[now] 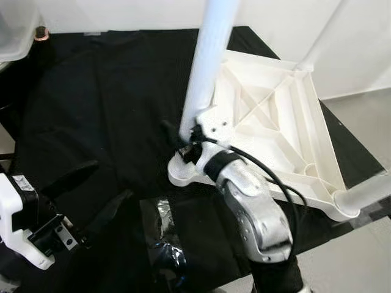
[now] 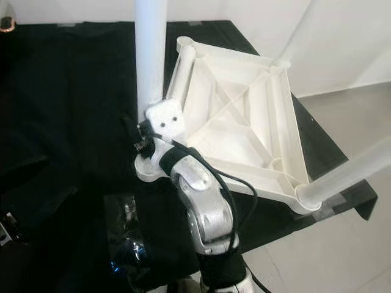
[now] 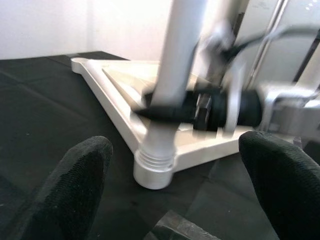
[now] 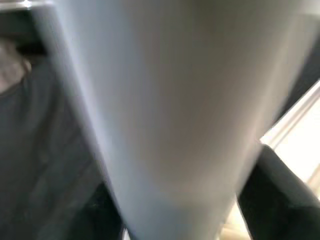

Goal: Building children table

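A white plastic table top (image 1: 278,125) lies upside down on a black cloth (image 1: 104,104). A white leg (image 1: 208,67) stands upright in its near left corner socket (image 3: 154,167), threads showing at the base. My right gripper (image 1: 183,143) is shut on this leg just above the socket; the leg (image 4: 160,115) sits between its black fingers (image 4: 280,195). My left gripper (image 1: 93,192) hangs open over the cloth to the left of that corner, with nothing between its fingertips (image 3: 82,172).
Two more white legs stand in the table top, one at the near right corner (image 1: 369,192) and one at the far corner (image 1: 324,36). A crumpled clear plastic bag (image 1: 162,235) lies on the cloth near me. Grey floor (image 1: 366,116) drops away on the right.
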Tool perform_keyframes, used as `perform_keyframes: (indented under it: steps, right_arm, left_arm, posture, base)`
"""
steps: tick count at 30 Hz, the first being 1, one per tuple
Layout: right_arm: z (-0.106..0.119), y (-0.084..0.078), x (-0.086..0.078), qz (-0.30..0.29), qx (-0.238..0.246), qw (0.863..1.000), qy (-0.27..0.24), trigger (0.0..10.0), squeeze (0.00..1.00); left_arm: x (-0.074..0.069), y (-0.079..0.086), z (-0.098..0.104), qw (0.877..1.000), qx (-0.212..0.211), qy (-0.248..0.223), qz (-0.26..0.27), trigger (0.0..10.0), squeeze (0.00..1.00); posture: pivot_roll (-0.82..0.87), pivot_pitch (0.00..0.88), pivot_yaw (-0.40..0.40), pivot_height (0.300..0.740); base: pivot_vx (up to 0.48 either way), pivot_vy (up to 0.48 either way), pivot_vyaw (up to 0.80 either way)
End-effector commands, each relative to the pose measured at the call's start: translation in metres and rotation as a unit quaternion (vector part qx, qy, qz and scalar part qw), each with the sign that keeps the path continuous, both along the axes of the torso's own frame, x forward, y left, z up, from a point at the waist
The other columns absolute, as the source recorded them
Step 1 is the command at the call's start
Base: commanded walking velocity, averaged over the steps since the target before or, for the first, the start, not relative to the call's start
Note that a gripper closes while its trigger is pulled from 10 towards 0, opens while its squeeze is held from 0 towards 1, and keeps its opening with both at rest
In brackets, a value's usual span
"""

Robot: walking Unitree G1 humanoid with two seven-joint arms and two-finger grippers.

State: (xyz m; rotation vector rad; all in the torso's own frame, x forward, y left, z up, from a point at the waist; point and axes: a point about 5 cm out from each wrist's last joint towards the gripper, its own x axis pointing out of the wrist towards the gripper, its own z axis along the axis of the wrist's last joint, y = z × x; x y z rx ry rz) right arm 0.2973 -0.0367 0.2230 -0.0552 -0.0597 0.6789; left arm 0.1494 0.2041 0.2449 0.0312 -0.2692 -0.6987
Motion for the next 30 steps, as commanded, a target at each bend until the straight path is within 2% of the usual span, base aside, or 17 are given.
perform_keyframes:
  steps: [1,2,3,4,5,6,7,8,12,13,18,19,22,24,25,26,30]
  right_arm:
    - [0.023,0.001,0.005,0.048,0.02,0.998,-0.036,10.0,1.0]
    - [0.036,-0.002,0.012,0.082,0.013,0.994,-0.064,10.0,1.0]
    - [0.036,-0.002,0.012,0.082,0.013,0.994,-0.064,10.0,1.0]
    - [0.044,-0.005,0.018,0.118,-0.007,0.989,-0.088,10.0,1.0]
    - [0.048,-0.012,0.014,0.244,-0.074,0.959,-0.125,10.0,0.52]
    - [0.048,-0.012,0.014,0.244,-0.074,0.959,-0.125,10.0,0.52]
    - [0.048,-0.015,0.011,0.288,-0.09,0.945,-0.127,10.0,0.52]
    - [0.047,-0.017,0.01,0.31,-0.097,0.937,-0.126,10.0,0.0]
    - [0.049,-0.023,0.017,0.32,-0.116,0.932,-0.127,10.0,0.0]
    - [0.052,-0.032,0.029,0.329,-0.126,0.927,-0.129,10.0,0.0]
    - [0.054,-0.034,0.034,0.333,-0.124,0.926,-0.128,10.0,0.0]
    - [0.059,-0.037,0.049,0.329,-0.124,0.927,-0.128,10.0,0.0]
    - [0.06,-0.037,0.054,0.329,-0.123,0.927,-0.131,10.0,0.0]
    - [0.063,-0.036,0.061,0.331,-0.114,0.926,-0.139,2.1,0.0]
    - [0.063,-0.036,0.061,0.331,-0.114,0.926,-0.139,2.1,0.0]
    - [0.063,-0.036,0.063,0.337,-0.107,0.925,-0.138,0.0,0.0]
    - [0.06,-0.037,0.064,0.352,-0.098,0.921,-0.133,0.0,0.0]
  left_arm:
    - [-0.002,-0.002,-0.001,1.0,0.005,0.005,-0.009,10.0,0.0]
    - [-0.002,-0.002,-0.001,1.0,0.005,0.006,-0.01,10.0,0.0]
    - [-0.002,-0.002,-0.001,1.0,0.005,0.006,-0.01,10.0,0.0]
    - [-0.002,-0.002,-0.001,1.0,0.005,0.006,-0.011,10.0,0.0]
    - [-0.003,-0.003,-0.002,1.0,0.004,0.008,-0.012,10.0,0.0]
    - [-0.003,-0.003,-0.002,1.0,0.004,0.008,-0.012,10.0,0.0]
    - [-0.004,-0.004,-0.002,1.0,0.003,0.009,-0.012,10.0,0.0]
    - [-0.004,-0.004,-0.002,1.0,0.003,0.009,-0.012,10.0,0.0]
    - [-0.005,-0.004,-0.002,1.0,0.003,0.011,-0.011,10.0,0.0]
    - [-0.006,-0.004,-0.002,1.0,0.003,0.012,-0.011,10.0,0.0]
    - [-0.007,-0.004,-0.002,1.0,0.003,0.012,-0.011,10.0,0.0]
    - [-0.008,-0.004,-0.002,1.0,0.003,0.015,-0.011,10.0,0.0]
    - [-0.008,-0.004,-0.002,1.0,0.004,0.016,-0.01,10.0,0.0]
    - [-0.009,-0.004,-0.002,1.0,0.004,0.018,-0.01,10.0,0.0]
    - [-0.009,-0.004,-0.002,1.0,0.004,0.018,-0.01,10.0,0.0]
    - [-0.01,-0.004,-0.002,1.0,0.004,0.018,-0.009,10.0,0.0]
    - [-0.01,-0.004,-0.002,1.0,0.005,0.018,-0.007,10.0,0.0]
  posture:
    - [0.17,0.296,-0.13,0.74]
    - [0.17,0.298,-0.13,0.74]
    - [0.17,0.298,-0.13,0.74]
    - [0.17,0.298,-0.13,0.74]
    - [0.18,0.31,-0.137,0.74]
    - [0.18,0.31,-0.137,0.74]
    - [0.18,0.31,-0.137,0.74]
    - [0.18,0.31,-0.137,0.74]
    - [0.18,0.318,-0.138,0.74]
    - [0.19,0.322,-0.138,0.74]
    - [0.19,0.325,-0.138,0.74]
    - [0.19,0.331,-0.138,0.74]
    - [0.2,0.333,-0.137,0.74]
    - [0.2,0.336,-0.137,0.74]
    - [0.2,0.336,-0.137,0.74]
    - [0.21,0.335,-0.139,0.74]
    - [0.21,0.333,-0.142,0.74]
  base:
    - [0.0,0.0,0.0]
    - [0.0,0.0,0.0]
    - [0.0,0.0,0.0]
    - [0.0,0.0,0.0]
    - [0.0,0.0,0.0]
    - [0.0,0.0,0.0]
    - [0.0,0.0,0.0]
    - [0.0,0.0,0.0]
    - [0.0,0.0,0.0]
    - [0.0,0.0,0.0]
    - [0.0,0.0,0.0]
    - [0.0,0.0,0.0]
    - [0.0,0.0,0.0]
    - [0.0,0.0,0.0]
    - [0.0,0.0,0.0]
    - [0.0,0.0,0.0]
    - [0.0,0.0,0.0]
